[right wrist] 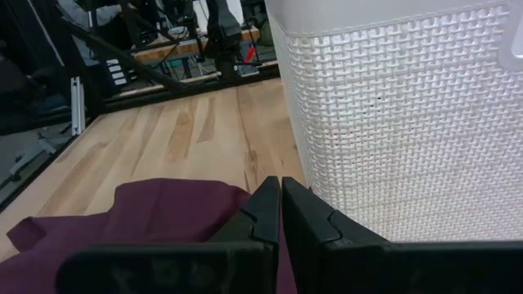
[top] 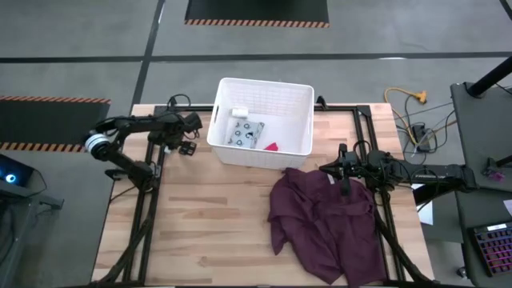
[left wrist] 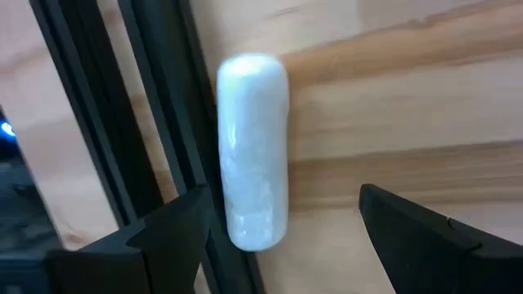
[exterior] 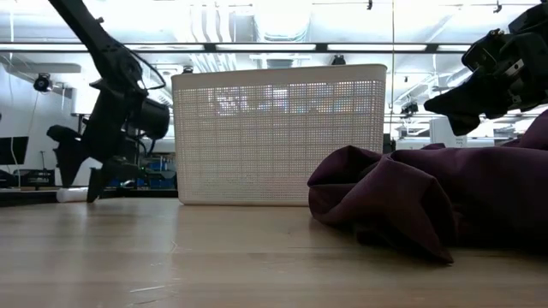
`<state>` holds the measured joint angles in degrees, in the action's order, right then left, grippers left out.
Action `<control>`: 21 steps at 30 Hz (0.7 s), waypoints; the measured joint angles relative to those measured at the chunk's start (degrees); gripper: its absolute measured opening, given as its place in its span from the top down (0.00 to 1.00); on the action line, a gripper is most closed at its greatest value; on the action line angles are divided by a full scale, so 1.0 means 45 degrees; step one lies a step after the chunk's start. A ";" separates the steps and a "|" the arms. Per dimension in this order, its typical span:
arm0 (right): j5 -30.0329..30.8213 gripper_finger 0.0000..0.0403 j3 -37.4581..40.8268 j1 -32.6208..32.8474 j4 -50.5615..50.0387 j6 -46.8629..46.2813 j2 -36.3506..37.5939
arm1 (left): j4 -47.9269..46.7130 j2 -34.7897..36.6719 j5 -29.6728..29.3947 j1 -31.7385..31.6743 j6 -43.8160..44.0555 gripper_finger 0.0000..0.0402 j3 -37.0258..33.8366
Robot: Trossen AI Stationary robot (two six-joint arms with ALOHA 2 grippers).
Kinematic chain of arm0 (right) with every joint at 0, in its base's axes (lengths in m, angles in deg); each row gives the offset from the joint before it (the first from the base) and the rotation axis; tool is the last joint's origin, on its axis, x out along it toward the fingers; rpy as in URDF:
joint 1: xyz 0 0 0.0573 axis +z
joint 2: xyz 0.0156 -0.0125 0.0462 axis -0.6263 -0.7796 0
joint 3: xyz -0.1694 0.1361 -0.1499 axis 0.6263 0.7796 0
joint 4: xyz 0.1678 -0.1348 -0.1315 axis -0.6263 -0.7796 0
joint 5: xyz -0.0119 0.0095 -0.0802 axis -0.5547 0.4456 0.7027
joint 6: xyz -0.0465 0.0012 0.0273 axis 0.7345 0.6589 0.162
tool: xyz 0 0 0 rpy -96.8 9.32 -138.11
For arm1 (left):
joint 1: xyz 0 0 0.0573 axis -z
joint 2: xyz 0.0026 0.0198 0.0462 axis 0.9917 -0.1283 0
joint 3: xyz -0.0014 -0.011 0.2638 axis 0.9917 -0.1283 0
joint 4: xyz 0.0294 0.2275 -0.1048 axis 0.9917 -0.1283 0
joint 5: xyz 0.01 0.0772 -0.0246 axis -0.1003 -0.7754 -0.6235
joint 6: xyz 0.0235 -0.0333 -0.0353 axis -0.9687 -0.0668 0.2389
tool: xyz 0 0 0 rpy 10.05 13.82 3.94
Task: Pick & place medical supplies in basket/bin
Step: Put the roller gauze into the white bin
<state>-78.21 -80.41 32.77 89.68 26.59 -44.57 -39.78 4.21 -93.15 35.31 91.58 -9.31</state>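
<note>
The white basket [top: 298, 102] stands at the table's far middle. Inside it lie a pale teal dotted packet [top: 246, 134], a tiny white bottle [top: 239, 113] and a pink-red piece [top: 272, 146]. A white tube [left wrist: 253, 151] lies on the wood beside the dark frame rail, left of the basket; the low view shows the tube [exterior: 73, 195] too. My left gripper [left wrist: 284, 200] hovers over the tube, open, one finger on each side of its end. My right gripper [right wrist: 280, 204] is shut and empty, above the maroon cloth [top: 320, 220] by the basket's near right corner.
The large maroon cloth [exterior: 411, 192] is heaped on the table's right near part, reaching up to the basket wall [right wrist: 392, 114]. Dark frame rails [left wrist: 155, 106] run along the table's left edge right beside the tube. Bare wood lies in the left and near middle [top: 200, 216].
</note>
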 joint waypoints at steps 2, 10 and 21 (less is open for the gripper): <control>0.0000 0.98 0.0000 0.0001 0.0000 0.0000 -0.0004 | 0.0006 -0.0564 -0.0006 0.0007 -0.0063 0.26 0.0062; 0.0000 0.98 0.0000 0.0002 0.0000 0.0000 -0.0005 | -0.0211 -0.2125 -0.0070 0.0000 -0.0545 0.27 0.0708; 0.0000 0.98 0.0000 -0.0002 0.0001 0.0000 -0.0005 | 0.0099 -0.2379 0.0188 -0.0430 -0.1882 0.55 0.1108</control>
<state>-78.21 -80.41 32.76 89.68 26.59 -44.59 -39.33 -6.50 -92.30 33.37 83.11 -4.33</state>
